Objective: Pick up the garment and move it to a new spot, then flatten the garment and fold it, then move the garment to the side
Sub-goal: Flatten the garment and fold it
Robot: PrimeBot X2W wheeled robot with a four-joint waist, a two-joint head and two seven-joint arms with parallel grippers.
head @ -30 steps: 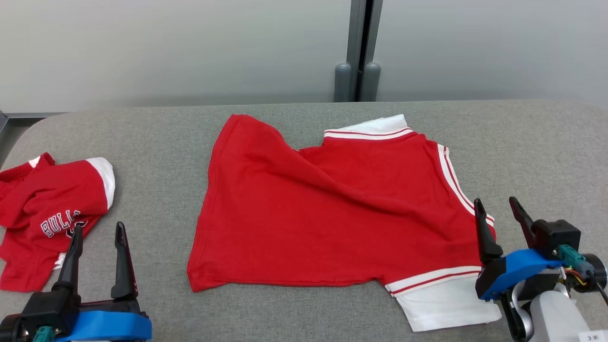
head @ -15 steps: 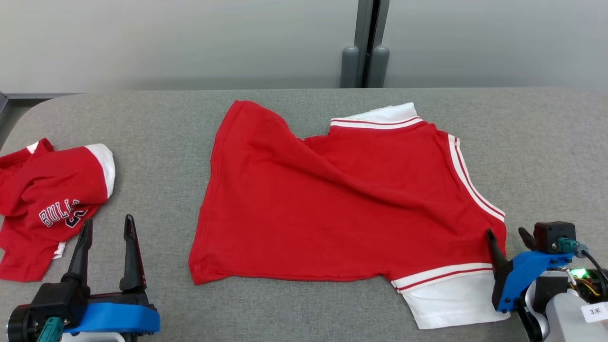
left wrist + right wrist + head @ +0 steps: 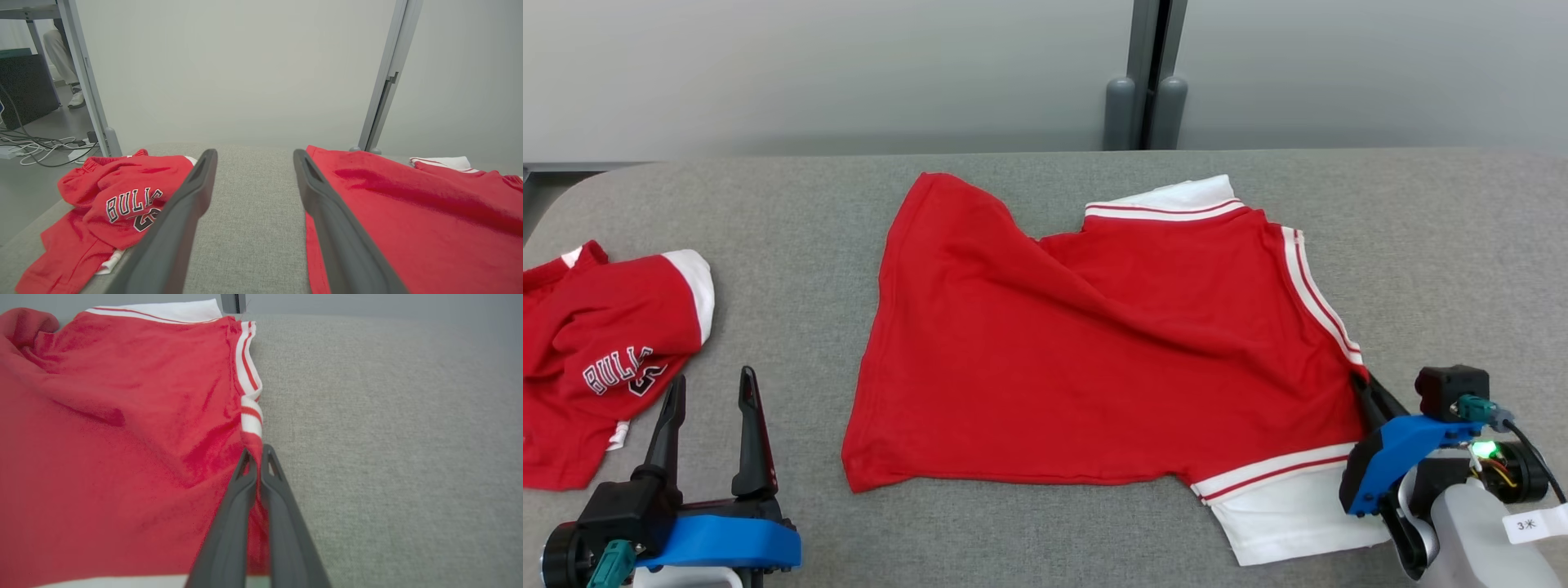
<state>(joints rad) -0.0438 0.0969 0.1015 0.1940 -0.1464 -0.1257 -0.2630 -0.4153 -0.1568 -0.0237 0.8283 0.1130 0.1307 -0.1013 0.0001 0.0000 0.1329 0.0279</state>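
- Two shirts on table: spare shirt, far left, sits near left gripper, jaws wide, empty; wrong grab poss.
- Garment mid-frame, creased; one-sided pull may bunch it.
- Right gripper, lower right, pinched shut on garment's striped edge; thin bite, may slip.

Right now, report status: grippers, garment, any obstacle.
Right gripper shut on striped edge of the spread red shirt. Left gripper open, empty. Crumpled red Bulls jersey at left, apart.

Left gripper is held above the table with fingers spread wide (pointing forward), right gripper fingers pressed together.
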